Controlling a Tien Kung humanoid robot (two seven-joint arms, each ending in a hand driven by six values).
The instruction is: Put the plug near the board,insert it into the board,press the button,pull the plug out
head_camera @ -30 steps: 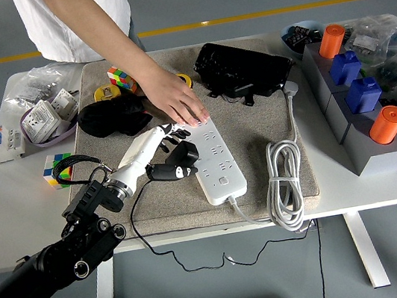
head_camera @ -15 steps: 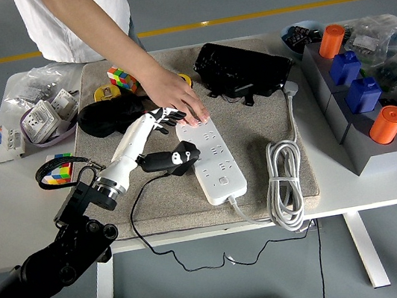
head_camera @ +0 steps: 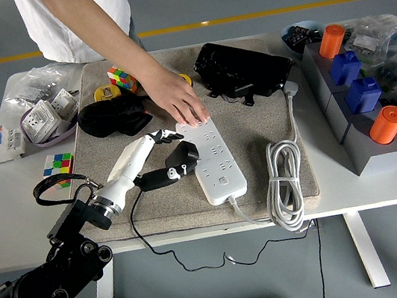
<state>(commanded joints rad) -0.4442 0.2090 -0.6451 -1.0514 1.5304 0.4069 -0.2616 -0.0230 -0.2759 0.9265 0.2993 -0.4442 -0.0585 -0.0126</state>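
Writing legible enough to read we find nowhere: the small white mark on the robot hand's black thumb (head_camera: 180,160) and the print on the boxed sockets (head_camera: 44,119) at the far left are too small to make out.

The plug sits at the left edge of the white power strip (head_camera: 210,158), which lies lengthwise on the grey mat (head_camera: 259,147). Whether its prongs are seated in a socket we cannot tell. Its thin black cord (head_camera: 171,255) runs off the desk's (head_camera: 14,223) near edge and hangs below.

The left robot hand (head_camera: 156,156), white with black fingertips, pinches the plug: its thumb lies under the plug body and its fingers reach over the top toward the strip. The right robot hand is out of view.

A person stands at the far side, and the person's hand (head_camera: 178,101) presses flat on the far end of the strip.

Compared with half a second ago, we see the black forearm lower and farther back toward the near left corner, the wrist dropped, and the plug at much the same spot beside the strip. The person's hand has not shifted. The Rubik's cube (head_camera: 59,164) at the left, partly covered by a cable loop earlier, now shows more of its top face.

The strip's thick white cable (head_camera: 283,181) lies coiled at the mat's right edge.
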